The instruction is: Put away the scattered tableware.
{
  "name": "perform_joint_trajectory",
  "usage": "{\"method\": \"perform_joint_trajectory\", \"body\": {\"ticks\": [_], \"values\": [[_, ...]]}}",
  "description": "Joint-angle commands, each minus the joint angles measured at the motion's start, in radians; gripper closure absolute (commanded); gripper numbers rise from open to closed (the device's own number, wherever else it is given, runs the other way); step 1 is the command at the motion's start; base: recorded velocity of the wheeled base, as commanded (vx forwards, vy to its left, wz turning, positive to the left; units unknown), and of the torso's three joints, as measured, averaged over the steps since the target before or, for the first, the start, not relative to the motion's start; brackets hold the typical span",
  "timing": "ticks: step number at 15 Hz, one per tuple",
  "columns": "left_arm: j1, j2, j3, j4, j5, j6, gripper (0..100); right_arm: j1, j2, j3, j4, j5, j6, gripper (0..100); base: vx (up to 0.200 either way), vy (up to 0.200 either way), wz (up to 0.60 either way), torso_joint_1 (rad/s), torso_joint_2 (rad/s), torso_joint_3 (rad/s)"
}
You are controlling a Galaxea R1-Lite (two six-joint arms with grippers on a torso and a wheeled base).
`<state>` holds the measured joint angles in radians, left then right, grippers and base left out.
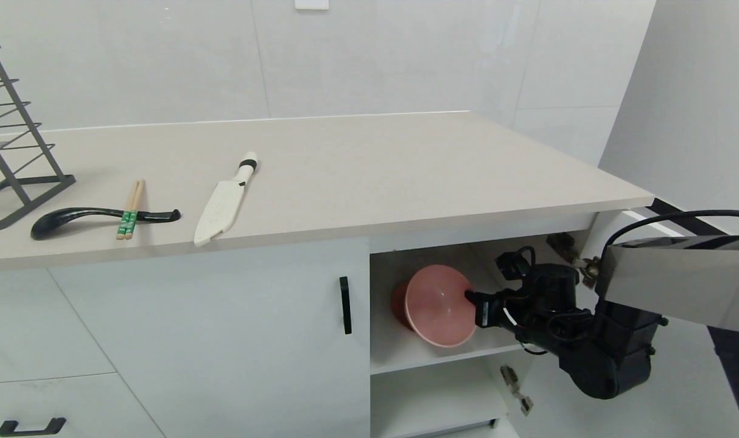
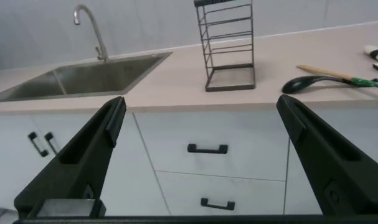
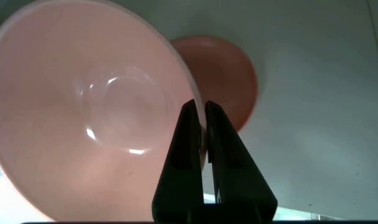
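A pink bowl (image 1: 439, 304) is tipped on its side inside the open cabinet, in front of a darker red bowl (image 1: 399, 304) on the shelf. My right gripper (image 1: 472, 299) is shut on the pink bowl's rim (image 3: 198, 118); the red bowl (image 3: 229, 74) sits just behind it. On the counter lie a black ladle (image 1: 95, 218), wooden chopsticks (image 1: 131, 208) across its handle, and a cream knife (image 1: 224, 201). My left gripper (image 2: 198, 118) hangs open in front of the drawers, away from the counter, with nothing between its fingers. The ladle (image 2: 313, 82) and chopsticks (image 2: 338, 74) also lie ahead of it.
A dark wire rack (image 1: 7, 140) stands at the counter's left end, also seen as the rack (image 2: 229, 43) beside a steel sink (image 2: 83, 74) with a tap. The cabinet shelf (image 1: 442, 356) is open, its door (image 1: 668, 286) swung out right. A closed door with a black handle (image 1: 345, 304) is adjacent.
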<state>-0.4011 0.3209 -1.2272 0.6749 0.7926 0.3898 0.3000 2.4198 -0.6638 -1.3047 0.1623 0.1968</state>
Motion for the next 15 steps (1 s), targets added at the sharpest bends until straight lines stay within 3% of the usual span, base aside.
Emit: {"method": "perform_joint_trajectory", "body": {"ticks": [1,2,3,4,5,6,7,8,9,10,12,13,14,15], "values": [[0.105,0.142,-0.051,0.055,0.001,-0.020,0,-0.002,0.018,-0.033,0.002,-0.001,0.000,100,0.000,0.000,0.00,0.000,0.00,0.000],[0.189,0.141,-0.018,0.097,-0.001,-0.043,0,-0.009,0.018,-0.077,0.030,0.000,0.000,100,0.000,0.000,0.00,0.000,0.00,0.000],[0.274,0.098,0.000,0.152,-0.015,-0.045,0,-0.016,0.019,-0.129,0.082,0.000,-0.005,100,0.000,0.000,0.00,0.000,0.00,0.000],[0.334,0.047,0.002,0.212,-0.073,-0.046,0,-0.018,0.030,-0.169,0.111,0.000,-0.005,100,0.000,0.000,0.00,0.000,0.00,0.000],[0.407,-0.002,0.028,0.285,-0.167,-0.054,0,-0.022,0.061,-0.215,0.125,0.000,-0.005,100,0.000,0.000,0.00,0.000,0.00,0.000],[0.444,-0.036,0.064,0.310,-0.217,-0.063,0,-0.022,0.078,-0.240,0.127,0.000,-0.005,100,0.000,0.000,0.00,0.000,0.00,0.000],[0.478,-0.148,0.226,0.318,-0.366,-0.095,0,-0.022,0.117,-0.275,0.127,-0.001,-0.007,100,0.000,0.000,0.00,0.000,0.00,0.000],[0.478,-0.186,0.307,0.301,-0.426,-0.103,0,-0.022,0.127,-0.277,0.125,-0.001,-0.007,100,0.000,0.000,0.00,0.000,0.00,0.000],[0.456,-0.238,0.439,0.224,-0.487,-0.117,0,-0.022,0.137,-0.277,0.124,0.000,-0.007,100,0.000,0.000,0.00,0.000,0.00,0.000],[0.393,-0.269,0.572,0.058,-0.510,-0.127,0,-0.022,0.143,-0.281,0.124,0.000,-0.005,100,0.000,0.000,0.00,0.000,0.00,0.000],[0.384,-0.275,0.831,-0.281,-0.593,-0.143,0,-0.022,0.157,-0.310,0.130,-0.001,-0.005,100,0.000,0.000,0.00,0.000,0.00,0.000],[0.384,-0.276,0.877,-0.339,-0.619,-0.144,0,-0.022,0.163,-0.316,0.131,-0.001,-0.005,100,0.000,0.000,0.00,0.000,0.00,0.000],[0.386,-0.276,1.062,-0.549,-0.733,-0.140,0,-0.032,0.170,-0.349,0.162,-0.001,-0.005,100,0.000,0.000,0.00,0.000,0.00,0.000],[0.386,-0.283,1.146,-0.618,-0.760,-0.138,0,-0.035,0.170,-0.355,0.188,-0.001,-0.005,100,0.000,0.000,0.00,0.000,0.00,0.000]]}}
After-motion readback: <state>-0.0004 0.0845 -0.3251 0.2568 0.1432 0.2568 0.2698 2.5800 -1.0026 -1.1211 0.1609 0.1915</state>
